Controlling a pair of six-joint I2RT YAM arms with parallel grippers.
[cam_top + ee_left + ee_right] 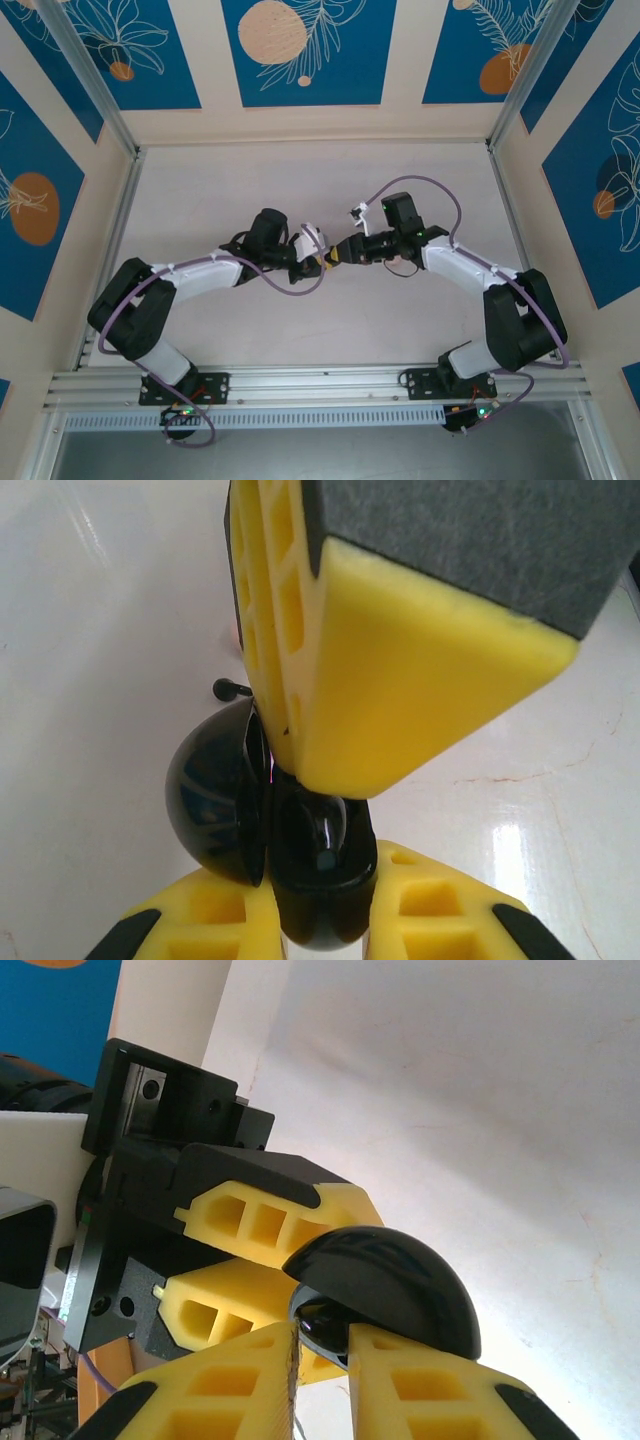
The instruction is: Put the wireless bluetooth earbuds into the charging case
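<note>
Case: black (215, 800), its lid (400, 1280) open, held where the two arms meet, seemingly up off the worktop (100, 680).
Left hand: (318, 920) clamped on the base (320, 900), one finger on each side.
Right hand: (322, 1360) jaws narrow, with the tip between lid and base. Something glossy black sits in the gap, and I cannot tell whether it is a held earbud or part of the case.
Earbud: one (232, 689) lies loose on the worktop just beyond the case.
Risk, slip: the case is round and glossy, so an off-centre push from the right hand could twist it or squeeze it out of the left hand.
Risk, lid: more pressure near the hinge could strain the lid or close it on the finger.
Risk, seating: if a bud is held, letting go before it sits in its well could drop it.
Left wrist view: gives the loose earbud and the inside of the base.
Right wrist view: gives the lid's outer dome and the left hand from the front.
Top view: gives how the arms meet, but the case is too small to make out.
</note>
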